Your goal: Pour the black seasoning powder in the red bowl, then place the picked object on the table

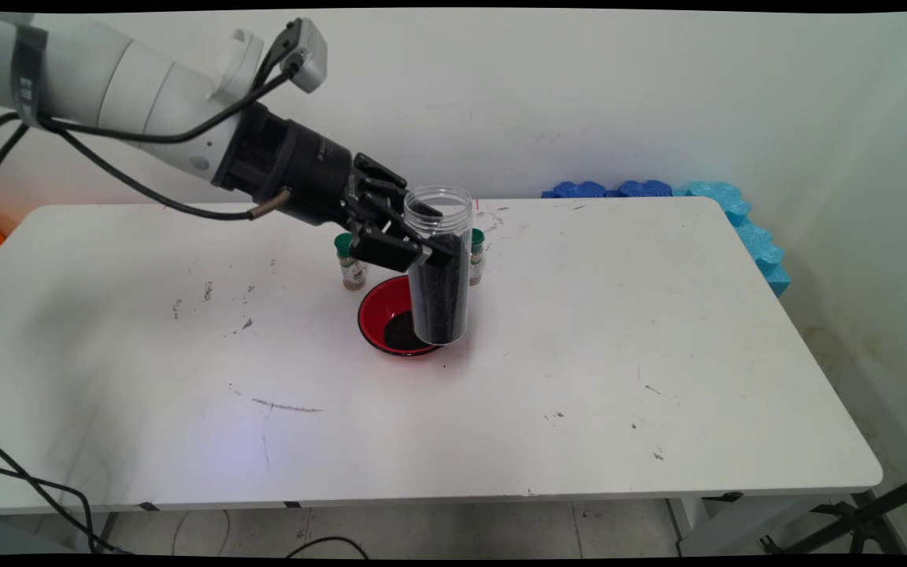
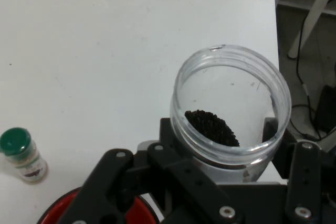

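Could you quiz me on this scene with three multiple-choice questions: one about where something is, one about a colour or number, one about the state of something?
1. Where is the clear jar?
A. Lying on the floor
B. Held by the pincer above the bowl
C. Standing at the table's right edge

2. How many green-capped bottles stand behind the bowl?
A. Two
B. Four
C. None

3. What state is the jar in?
A. Empty, lidded
B. Lying on its side
C. Open-topped, holding dark grains

Answers: 1 B, the black fingers clamp it over the red bowl. 2 A, one shows on each side of the jar. 3 C, the hand view looks into its open mouth at the grains.

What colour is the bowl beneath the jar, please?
Red, with dark grains inside; the bowl shows best in the main view.
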Action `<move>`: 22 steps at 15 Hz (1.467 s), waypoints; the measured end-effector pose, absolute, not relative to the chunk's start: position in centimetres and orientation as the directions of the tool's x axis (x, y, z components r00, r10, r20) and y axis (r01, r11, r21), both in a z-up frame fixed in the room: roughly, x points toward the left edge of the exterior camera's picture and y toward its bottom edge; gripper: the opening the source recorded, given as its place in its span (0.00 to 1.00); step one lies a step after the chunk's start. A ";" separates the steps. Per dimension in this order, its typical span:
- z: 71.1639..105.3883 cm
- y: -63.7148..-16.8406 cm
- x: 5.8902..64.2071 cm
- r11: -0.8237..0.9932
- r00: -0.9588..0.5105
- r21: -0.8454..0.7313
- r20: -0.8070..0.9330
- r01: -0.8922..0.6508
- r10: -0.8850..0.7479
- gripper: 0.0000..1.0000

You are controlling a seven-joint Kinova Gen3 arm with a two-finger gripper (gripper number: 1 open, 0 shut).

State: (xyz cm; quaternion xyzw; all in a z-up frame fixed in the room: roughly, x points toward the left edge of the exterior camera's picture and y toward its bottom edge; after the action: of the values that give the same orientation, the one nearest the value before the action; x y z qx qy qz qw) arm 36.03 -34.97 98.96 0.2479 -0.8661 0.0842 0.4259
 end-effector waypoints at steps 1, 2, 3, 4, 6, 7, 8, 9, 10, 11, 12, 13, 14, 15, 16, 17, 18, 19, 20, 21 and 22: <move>98.9 -34.8 35.9 0.865 -0.518 0.057 0.781 -0.499 -0.350 0.00; 98.7 -34.7 35.8 0.867 -0.521 0.050 0.782 -0.496 -0.343 0.00; 98.4 -34.6 35.7 0.868 -0.523 0.043 0.783 -0.494 -0.337 0.00; 97.9 -34.5 35.6 0.869 -0.522 0.040 0.785 -0.494 -0.333 0.00; 96.9 -34.2 35.3 0.869 -0.520 0.037 0.788 -0.494 -0.330 0.00; 96.2 -34.1 35.2 0.867 -0.517 0.039 0.789 -0.496 -0.331 0.00; 95.4 -33.9 34.9 0.867 -0.516 0.041 0.789 -0.497 -0.333 0.00; 94.5 -33.8 34.7 0.867 -0.516 0.042 0.789 -0.496 -0.333 0.00; 93.7 -33.6 34.4 0.867 -0.516 0.042 0.789 -0.496 -0.334 0.00; 92.8 -33.5 34.1 0.868 -0.516 0.043 0.789 -0.495 -0.334 0.00; 92.0 -33.5 33.8 0.868 -0.516 0.045 0.788 -0.495 -0.335 0.00; 91.1 -33.4 33.5 0.867 -0.515 0.045 0.789 -0.496 -0.336 0.00; 90.5 -33.4 33.3 0.866 -0.514 0.046 0.789 -0.497 -0.337 0.00; 89.7 -33.4 33.0 0.866 -0.512 0.047 0.790 -0.498 -0.338 0.00; 89.0 -33.4 32.7 0.865 -0.511 0.047 0.790 -0.499 -0.338 0.00; 88.4 -33.5 32.5 0.865 -0.511 0.048 0.790 -0.500 -0.339 0.00; 87.8 -33.5 32.3 0.865 -0.511 0.047 0.790 -0.500 -0.338 0.00; 87.3 -33.6 32.1 0.865 -0.511 0.047 0.790 -0.500 -0.338 0.00; 86.7 -33.6 31.9 0.865 -0.511 0.047 0.790 -0.500 -0.339 0.00; 86.2 -33.6 31.8 0.864 -0.512 0.047 0.789 -0.501 -0.339 0.00; 85.8 -33.6 31.7 0.864 -0.513 0.048 0.789 -0.500 -0.340 0.00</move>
State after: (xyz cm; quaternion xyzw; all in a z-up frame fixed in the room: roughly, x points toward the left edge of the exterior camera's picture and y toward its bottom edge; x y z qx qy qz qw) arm 31.70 -33.61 85.79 0.2430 -0.8646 0.0933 0.4298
